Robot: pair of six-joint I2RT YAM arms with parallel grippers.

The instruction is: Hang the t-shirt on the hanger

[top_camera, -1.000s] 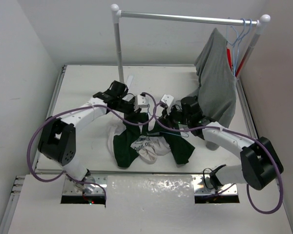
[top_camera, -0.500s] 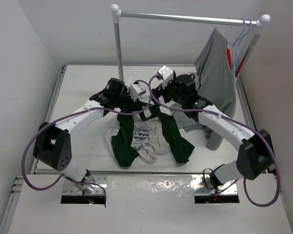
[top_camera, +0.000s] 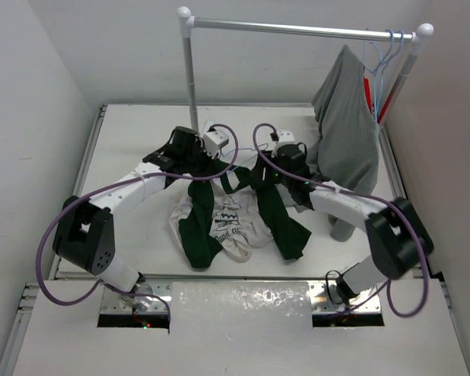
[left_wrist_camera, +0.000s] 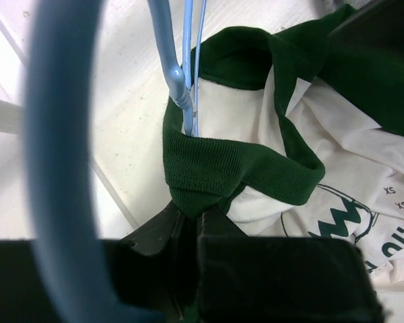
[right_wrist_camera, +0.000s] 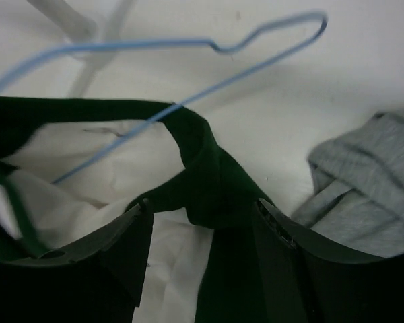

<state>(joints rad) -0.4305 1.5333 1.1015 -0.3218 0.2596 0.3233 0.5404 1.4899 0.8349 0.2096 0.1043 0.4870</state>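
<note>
The t-shirt (top_camera: 235,223) is white with dark green sleeves and collar and lies crumpled at mid-table, its collar end raised toward the rack. My left gripper (top_camera: 209,160) is shut on the ribbed green collar (left_wrist_camera: 215,168), which is pinched at the fingertips (left_wrist_camera: 192,212). The pale-blue wire hanger (left_wrist_camera: 177,74) runs down into the neck opening. A blurred blue arc of it sits close to the lens. My right gripper (right_wrist_camera: 202,205) stands open with a twisted green fold of the t-shirt (right_wrist_camera: 209,175) between its jaws. One arm of the hanger (right_wrist_camera: 155,45) passes over that fold.
A clothes rack stands at the back, with its rail (top_camera: 298,29) overhead and its post (top_camera: 189,70) behind the left gripper. A grey shirt (top_camera: 348,133) hangs at the right and reaches the table (right_wrist_camera: 370,182). Spare blue hangers (top_camera: 385,51) and a red hanger (top_camera: 368,86) hang beside it.
My right gripper let go, swung up toward the back, then came down at the collar with its jaws opening. My left gripper carried the collar farther back.
</note>
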